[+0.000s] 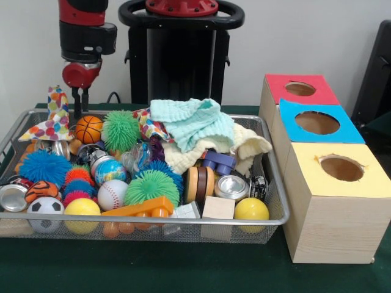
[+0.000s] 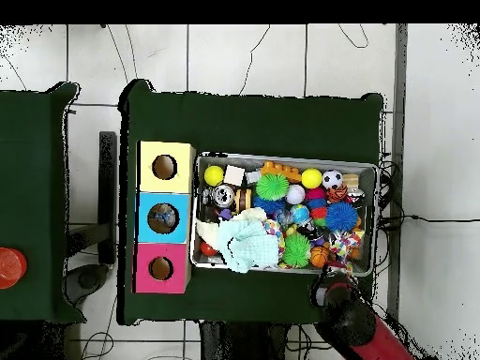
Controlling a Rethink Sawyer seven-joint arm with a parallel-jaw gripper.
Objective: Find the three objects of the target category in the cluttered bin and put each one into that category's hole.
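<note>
The gripper (image 1: 80, 101) hangs at the back corner of the wire bin (image 1: 278, 201), its two thin fingers open just behind the small basketball (image 1: 89, 129) and beside a confetti-print cloth (image 1: 54, 119); from here it seems to hold nothing, though the tips are hard to make out against the mesh. This looks like the search step, with no pick made. Which category is wanted isn't shown, but balls abound: a baseball (image 1: 112, 194), a soccer ball (image 1: 45, 209), two yellow balls (image 1: 251, 209). The three boxes stand beside the bin: red box (image 1: 299, 89), blue box (image 1: 316, 122), yellow box (image 1: 341, 168). Next the fingers need to drop over one object.
</note>
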